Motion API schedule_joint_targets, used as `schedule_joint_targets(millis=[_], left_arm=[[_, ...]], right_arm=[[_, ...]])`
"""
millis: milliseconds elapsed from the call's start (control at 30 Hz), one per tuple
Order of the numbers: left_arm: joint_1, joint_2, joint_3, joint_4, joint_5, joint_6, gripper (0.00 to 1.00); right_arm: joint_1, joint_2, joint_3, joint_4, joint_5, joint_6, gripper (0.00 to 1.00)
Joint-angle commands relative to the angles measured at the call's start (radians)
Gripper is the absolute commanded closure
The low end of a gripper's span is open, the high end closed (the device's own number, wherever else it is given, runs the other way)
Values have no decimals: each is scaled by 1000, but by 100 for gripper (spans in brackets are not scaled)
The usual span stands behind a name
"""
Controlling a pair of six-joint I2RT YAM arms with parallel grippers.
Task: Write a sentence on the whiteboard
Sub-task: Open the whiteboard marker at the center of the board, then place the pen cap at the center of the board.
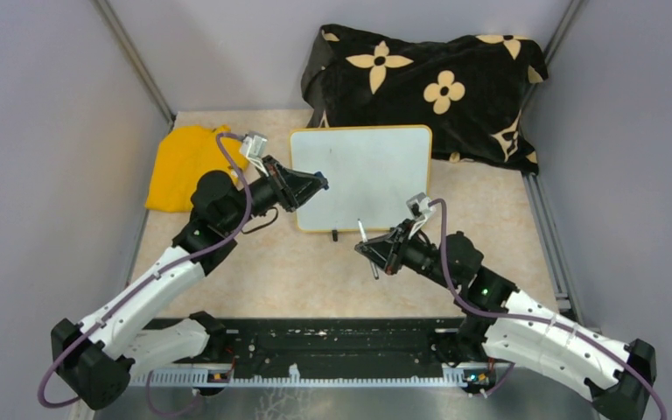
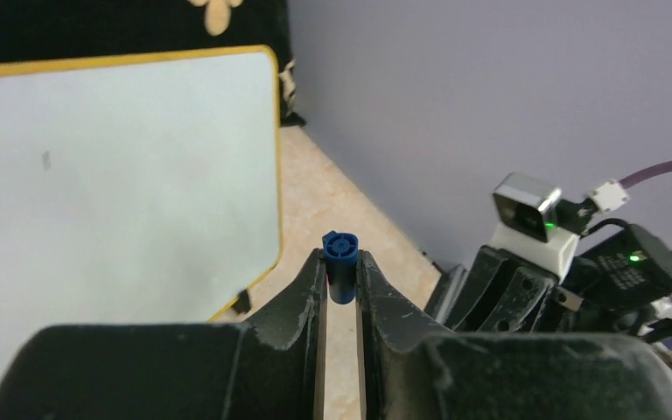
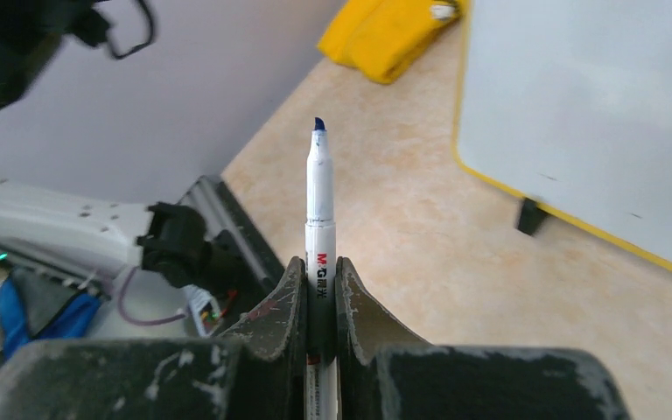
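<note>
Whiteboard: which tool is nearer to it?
Left. The left tool, holding a blue cap, hangs over the left edge of the whiteboard; the right tool, gripping the marker, sits off the board, just before its near edge.

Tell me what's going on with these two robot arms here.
The right gripper is shut on an uncapped white marker pen with a blue tip, held clear of the board. The left gripper pinches its small blue cap. The yellow-rimmed rectangular whiteboard shows no writing yet.

Whiteboard [image 1: 363, 175] on the tabletop [image 1: 297, 271], cloth heap [image 1: 420, 83] behind it, folded cloth [image 1: 184, 166] left of it, left pincer [image 1: 320, 182] with cap [image 2: 341, 262] at its left edge, right pincer [image 1: 367, 249] with marker [image 3: 319, 188] before its near edge.
</note>
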Motion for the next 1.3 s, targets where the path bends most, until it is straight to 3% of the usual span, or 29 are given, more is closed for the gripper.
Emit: schedule_joint_targets(millis=[0,200,300,467,833,1267], left_arm=[[1,-76,29,-352,-161,157,100],[-2,-115,-22,-689,-289,215,100],[-2,-93,-58,-744,-285,206,100],[-54,71,-12,-850,-282,193,100],[-206,287,-50,-825,-395,143,100],[-230,412,-87,-759,-394,132,96]], right_arm=[[4,-63,81,-240,270,-56,100],[4,-77,92,-365,405,-76,100],[4,-68,76,-353,406,-74,100],[3,-21,82,-347,388,-82,100],[4,-44,78,-408,394,-91,100],[3,-47,82,-421,399,-96,100]])
